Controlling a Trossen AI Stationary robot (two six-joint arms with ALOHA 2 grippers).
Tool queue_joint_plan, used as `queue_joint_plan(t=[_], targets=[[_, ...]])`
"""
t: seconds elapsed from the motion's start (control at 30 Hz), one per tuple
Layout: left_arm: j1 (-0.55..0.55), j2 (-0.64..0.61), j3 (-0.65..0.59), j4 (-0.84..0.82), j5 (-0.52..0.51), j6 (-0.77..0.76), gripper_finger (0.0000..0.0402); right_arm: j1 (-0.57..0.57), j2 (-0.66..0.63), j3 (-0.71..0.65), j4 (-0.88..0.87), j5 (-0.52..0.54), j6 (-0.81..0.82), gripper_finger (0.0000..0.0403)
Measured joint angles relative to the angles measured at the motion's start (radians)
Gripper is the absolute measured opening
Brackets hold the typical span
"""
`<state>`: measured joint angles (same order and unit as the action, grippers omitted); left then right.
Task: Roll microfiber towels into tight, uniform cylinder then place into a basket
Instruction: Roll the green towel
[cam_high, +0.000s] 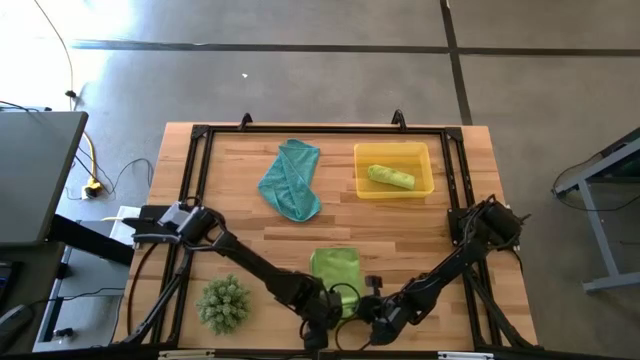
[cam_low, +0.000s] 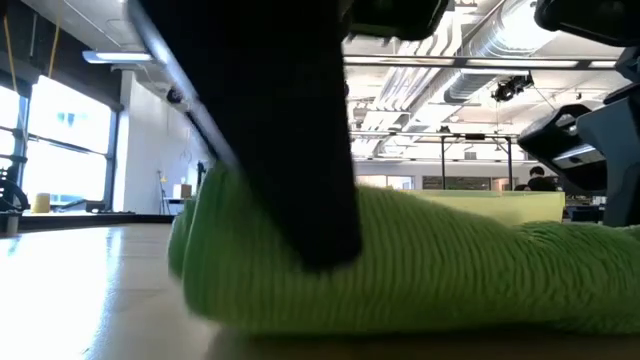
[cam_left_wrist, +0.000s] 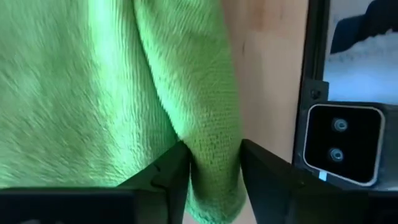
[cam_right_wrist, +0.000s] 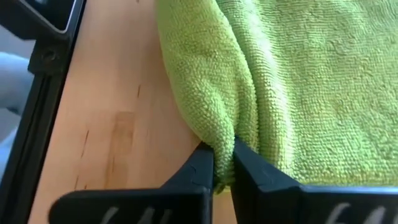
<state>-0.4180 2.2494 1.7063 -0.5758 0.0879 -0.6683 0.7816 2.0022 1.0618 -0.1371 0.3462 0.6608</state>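
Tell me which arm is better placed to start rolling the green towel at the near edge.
Probably the right: the right gripper is pinched shut on the lime-green towel's edge, while the left gripper straddles the fold with its fingers apart.

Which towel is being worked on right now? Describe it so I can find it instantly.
On the wooden table, look to the near edge, between the two arms. The flat lime-green towel lies there, its near hem between both claws. The other green towel is rolled in the yellow basket; the teal towel lies untouched.
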Motion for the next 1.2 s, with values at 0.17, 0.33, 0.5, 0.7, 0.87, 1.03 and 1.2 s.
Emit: queue_joint_plan(t=[0.17, 0.33, 0.5, 0.7, 0.87, 1.03, 1.2], targets=[[0.006, -0.002, 0.081, -0.093, -0.001, 0.15, 0.0135, 0.004, 0.0, -0.001, 0.003, 0.001, 0.065, 0.0008], [0.005, -0.003, 0.167, -0.253, -0.046, 0.224, 0.0132, 0.005, 0.0, -0.002, 0.005, 0.0, 0.158, 0.0005], [-0.002, -0.005, 0.212, -0.419, -0.1, 0.217, 0.0132, 0.02, 0.0, -0.002, 0.007, 0.004, 0.235, 0.0005], [-0.051, -0.005, 0.205, -0.42, -0.104, 0.225, 0.0131, 0.042, 0.0, -0.005, 0.023, 0.02, 0.312, 0.0005], [-0.081, -0.022, 0.223, -0.638, -0.266, 0.229, 0.0125, 0.043, 0.001, -0.005, 0.023, 0.034, 0.385, 0.0005], [-0.101, -0.088, 0.191, -0.759, -0.391, 0.227, 0.0101, 0.031, 0.001, -0.006, 0.022, 0.035, 0.413, 0.0005], [-0.117, -0.239, 0.014, -0.675, -0.4, 0.218, 0.0082, 0.0, -0.004, -0.006, 0.022, 0.005, 0.411, 0.0005]])
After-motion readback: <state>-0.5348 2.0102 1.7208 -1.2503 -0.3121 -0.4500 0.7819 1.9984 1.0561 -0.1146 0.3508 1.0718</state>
